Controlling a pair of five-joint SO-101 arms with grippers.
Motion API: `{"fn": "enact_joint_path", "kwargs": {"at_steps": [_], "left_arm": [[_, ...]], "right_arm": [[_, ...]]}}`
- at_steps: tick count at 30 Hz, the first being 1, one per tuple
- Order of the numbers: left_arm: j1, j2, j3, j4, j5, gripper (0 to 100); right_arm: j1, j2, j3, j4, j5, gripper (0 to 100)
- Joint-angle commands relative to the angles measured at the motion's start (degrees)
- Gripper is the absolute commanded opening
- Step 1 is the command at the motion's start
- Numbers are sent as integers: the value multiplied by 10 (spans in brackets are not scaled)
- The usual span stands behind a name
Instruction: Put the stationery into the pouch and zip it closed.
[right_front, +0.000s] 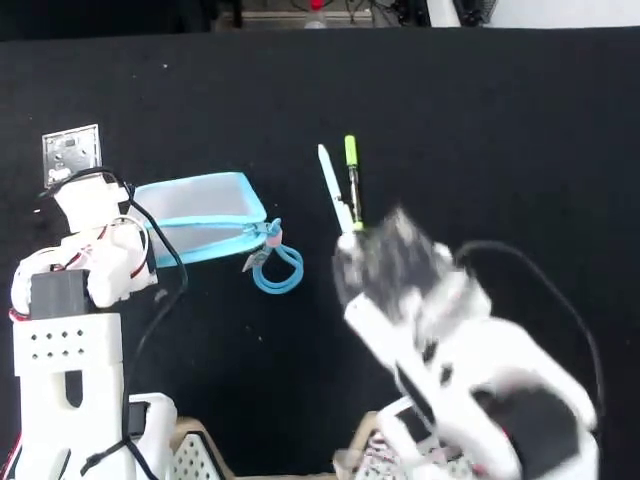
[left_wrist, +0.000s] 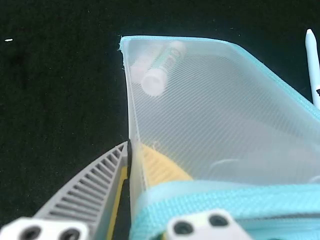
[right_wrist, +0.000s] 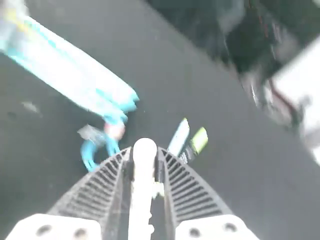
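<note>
A translucent pouch (right_front: 200, 215) with teal zip trim lies at the left of the black table. My left gripper (left_wrist: 131, 167) is shut on its near end, and in the high view it sits at the pouch's left edge (right_front: 135, 235). Inside the pouch lies a white-capped tube (left_wrist: 155, 70). My right gripper (right_wrist: 144, 150) is shut on a white stick-shaped item (right_wrist: 142, 175); it hovers at mid-table (right_front: 350, 255), just short of a white-and-blue pen (right_front: 333, 185) and a green pen (right_front: 352, 170) lying side by side.
A blue loop strap (right_front: 278, 268) and a small tag hang off the pouch's right end. A small grey plate (right_front: 70, 150) lies at the far left. The left arm's cable (right_front: 165, 270) runs beside the pouch. Open black table lies to the right and far side.
</note>
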Motion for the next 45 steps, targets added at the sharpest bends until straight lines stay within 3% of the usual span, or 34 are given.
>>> {"fn": "enact_joint_path", "kwargs": {"at_steps": [1, 12, 20, 30, 33, 39, 45], "left_arm": [[-2, 19, 15, 1, -3, 30], [-2, 19, 15, 0, -3, 30], [-2, 19, 15, 0, -3, 30], [-2, 19, 15, 0, -3, 30], [-2, 19, 15, 0, -3, 30], [-2, 19, 15, 0, -3, 30], [-2, 19, 15, 0, -3, 30]], "right_arm": [[-111, -73, 19, -63, -37, 11], [-225, -210, 265, -407, -56, 11], [-303, -246, 325, -547, -51, 11], [-303, -246, 468, -784, -50, 11], [-299, -245, 515, -823, -50, 11], [-222, -245, 611, -915, -50, 11], [-205, -245, 647, -930, -55, 11]]}}
